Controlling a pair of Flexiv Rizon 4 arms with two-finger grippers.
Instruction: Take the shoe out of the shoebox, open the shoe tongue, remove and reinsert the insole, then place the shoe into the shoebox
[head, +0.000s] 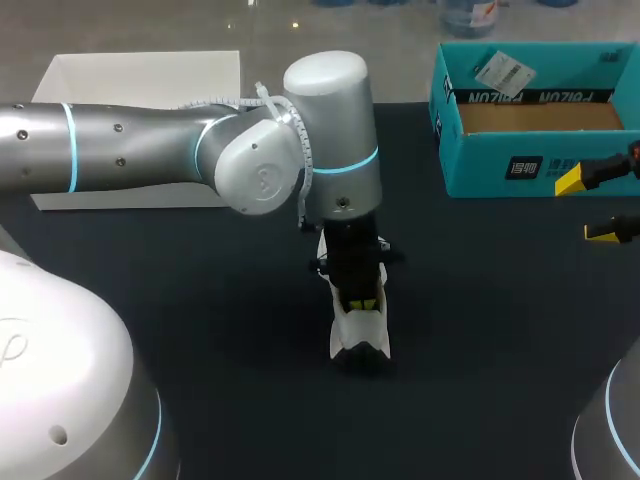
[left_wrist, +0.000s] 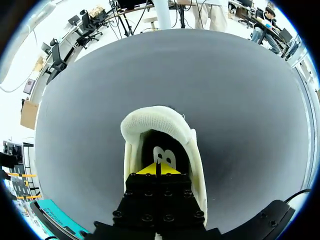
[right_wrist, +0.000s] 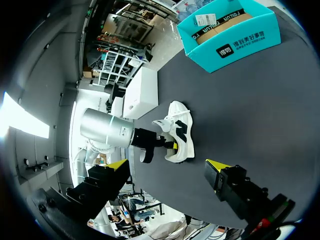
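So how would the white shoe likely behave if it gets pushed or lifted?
The shoe, a low sneaker upright on its sole, will probably slide on the table rather than tip. Its padded collar looks soft, so it likely gives under a grip.

shoe (head: 356, 330) mouth: blocked by your left arm (head: 150, 150) | desk (head: 480, 330) to its right: free for you | far right: shoebox (head: 480, 160)
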